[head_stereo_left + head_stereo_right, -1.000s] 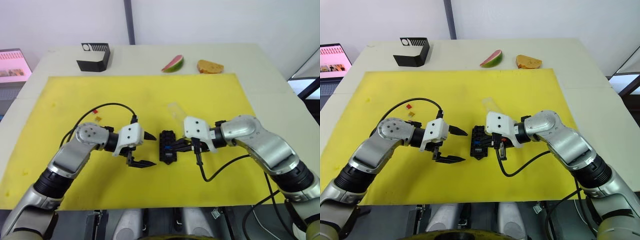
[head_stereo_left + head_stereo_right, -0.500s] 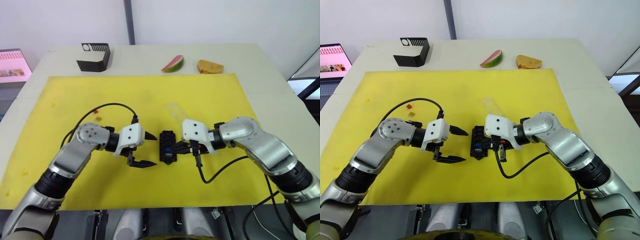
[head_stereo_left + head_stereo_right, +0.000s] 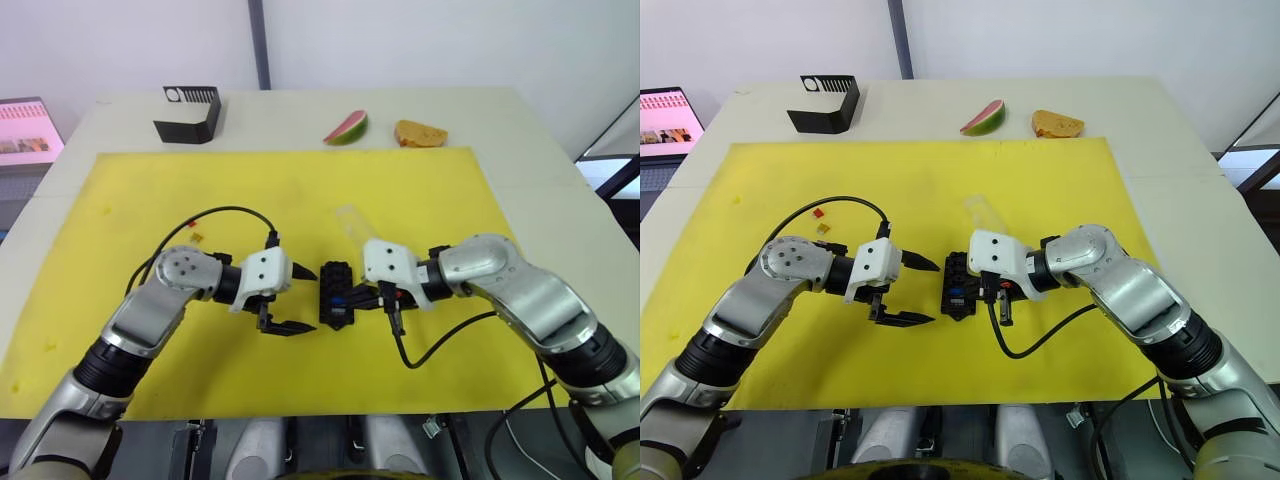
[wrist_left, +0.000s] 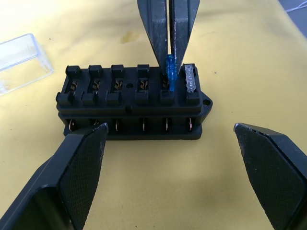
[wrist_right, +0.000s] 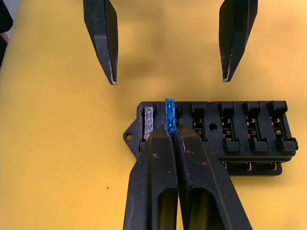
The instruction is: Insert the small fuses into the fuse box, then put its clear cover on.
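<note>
On the far left of the table, beyond the yellow mat (image 3: pixel 120 300), a screen (image 3: pixel 25 125) glows pink, and a bigger black angular holder (image 3: pixel 187 113) with white markings sits near the back edge. Two loose small fuses, one red (image 3: pixel 818 212) and one amber (image 3: pixel 824 229), lie on the mat close to the left arm's cable. Just inward of them the left gripper (image 3: pixel 295 300) hovers low over the mat with its jaws spread wide and nothing between them, its fingertips pointing at the fuse box (image 3: pixel 335 293), near it but not touching. That black slotted block rests on the mat at the centre, between the two grippers. A whitish fuse (image 4: pixel 190 78) is seated in its end slot, beside the tapered end. Next to it the blue fuse (image 5: pixel 170 116) stands upright at the neighbouring slot, pinched by the right gripper (image 5: pixel 171 136), whose jaws are closed tight on it; how deep the fuse sits cannot be told. Behind the box, apart from it, the clear cover (image 3: pixel 352 220) lies on the mat. Farther back, off the mat, are a watermelon slice (image 3: pixel 346 128) and, to its right, a piece of bread (image 3: pixel 420 132).
</note>
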{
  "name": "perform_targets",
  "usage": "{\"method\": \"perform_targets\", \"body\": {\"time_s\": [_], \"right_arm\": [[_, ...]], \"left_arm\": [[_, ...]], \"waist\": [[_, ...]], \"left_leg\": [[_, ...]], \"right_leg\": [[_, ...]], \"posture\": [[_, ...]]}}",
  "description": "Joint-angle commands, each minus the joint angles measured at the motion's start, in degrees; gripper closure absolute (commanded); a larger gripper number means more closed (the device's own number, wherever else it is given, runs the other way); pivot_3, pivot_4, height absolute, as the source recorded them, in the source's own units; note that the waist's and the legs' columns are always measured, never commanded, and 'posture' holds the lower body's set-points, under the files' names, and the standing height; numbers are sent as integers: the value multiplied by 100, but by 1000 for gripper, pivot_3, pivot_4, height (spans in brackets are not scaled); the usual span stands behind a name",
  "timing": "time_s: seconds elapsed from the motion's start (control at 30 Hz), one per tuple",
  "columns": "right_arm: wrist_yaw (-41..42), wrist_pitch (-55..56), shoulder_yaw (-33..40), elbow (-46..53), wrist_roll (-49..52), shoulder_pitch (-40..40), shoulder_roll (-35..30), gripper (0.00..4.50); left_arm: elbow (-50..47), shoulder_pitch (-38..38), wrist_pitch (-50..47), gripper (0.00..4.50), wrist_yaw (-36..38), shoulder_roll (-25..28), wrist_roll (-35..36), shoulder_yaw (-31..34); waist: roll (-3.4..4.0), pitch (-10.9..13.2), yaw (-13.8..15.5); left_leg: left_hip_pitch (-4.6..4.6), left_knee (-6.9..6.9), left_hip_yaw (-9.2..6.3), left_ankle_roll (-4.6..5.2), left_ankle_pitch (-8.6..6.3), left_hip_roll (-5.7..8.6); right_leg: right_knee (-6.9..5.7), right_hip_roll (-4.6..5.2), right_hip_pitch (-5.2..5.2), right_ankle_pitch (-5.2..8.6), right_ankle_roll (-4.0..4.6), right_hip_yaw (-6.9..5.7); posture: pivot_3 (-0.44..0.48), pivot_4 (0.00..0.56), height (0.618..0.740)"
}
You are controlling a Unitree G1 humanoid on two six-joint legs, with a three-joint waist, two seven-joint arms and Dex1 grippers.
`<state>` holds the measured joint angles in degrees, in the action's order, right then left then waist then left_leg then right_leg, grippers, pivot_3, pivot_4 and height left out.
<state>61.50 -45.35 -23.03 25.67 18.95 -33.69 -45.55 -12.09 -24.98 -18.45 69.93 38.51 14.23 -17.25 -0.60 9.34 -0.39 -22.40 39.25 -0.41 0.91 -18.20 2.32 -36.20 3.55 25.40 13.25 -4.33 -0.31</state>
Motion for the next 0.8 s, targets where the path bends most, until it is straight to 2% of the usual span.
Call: {"method": "perform_targets", "body": {"time_s": [0.03, 0.4, 0.8], "right_arm": [[97, -74, 182, 175, 116, -145, -50, 4500], [10, -326, 245, 252, 280, -218, 80, 4500], [19, -133, 132, 123, 61, -153, 21, 4500]], "left_arm": [[-136, -61, 82, 54, 52, 28, 0, 15], [-116, -95, 68, 54, 73, -5, 9, 16], [-131, -69, 73, 54, 47, -46, -25, -9]], "waist": [[0, 0, -1], [0, 0, -5], [0, 0, -4]], "left_leg": [[0, 0, 0, 0, 0, 0], [0, 0, 0, 0, 0, 0], [0, 1, 0, -1, 1, 0]], "right_leg": [[0, 0, 0, 0, 0, 0], [-1, 0, 0, 0, 0, 0], [-1, 0, 0, 0, 0, 0]], "posture": [[0, 150, 740], [0, 150, 740], [0, 150, 740]]}}
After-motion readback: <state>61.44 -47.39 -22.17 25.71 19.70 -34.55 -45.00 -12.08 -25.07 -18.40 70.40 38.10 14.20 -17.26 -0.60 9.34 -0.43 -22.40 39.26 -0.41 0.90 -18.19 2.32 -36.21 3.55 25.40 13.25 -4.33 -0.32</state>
